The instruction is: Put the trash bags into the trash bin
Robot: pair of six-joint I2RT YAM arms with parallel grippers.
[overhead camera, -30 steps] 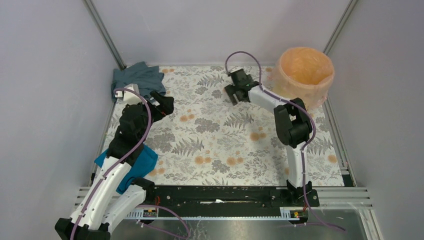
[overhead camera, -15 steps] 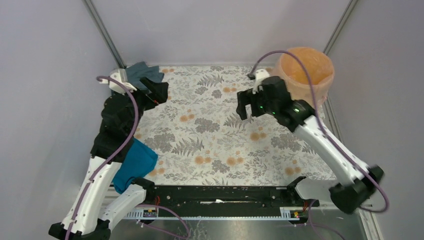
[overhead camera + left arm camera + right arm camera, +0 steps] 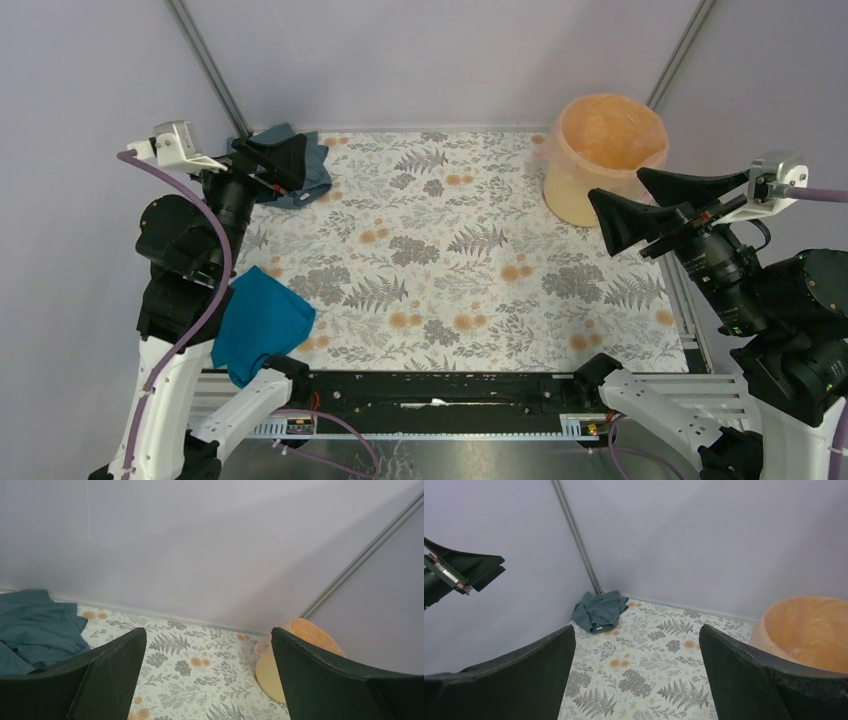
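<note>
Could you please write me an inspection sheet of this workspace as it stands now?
Surface: floral-print table cover, flat, no spills seen.
Job's things: yellow-orange bin upright at the far right corner; pale pink bag lines it, with its edge draped over the rim.
Clutter: grey-blue cloth crumpled at the far left corner; teal cloth at the near left edge, beside the left arm.
Hands: left hand and right hand both open, empty and raised off the table.
Cables: a purple cable runs along each arm; no snag seen.
Surroundings: plain pale walls with metal corner posts.
</note>
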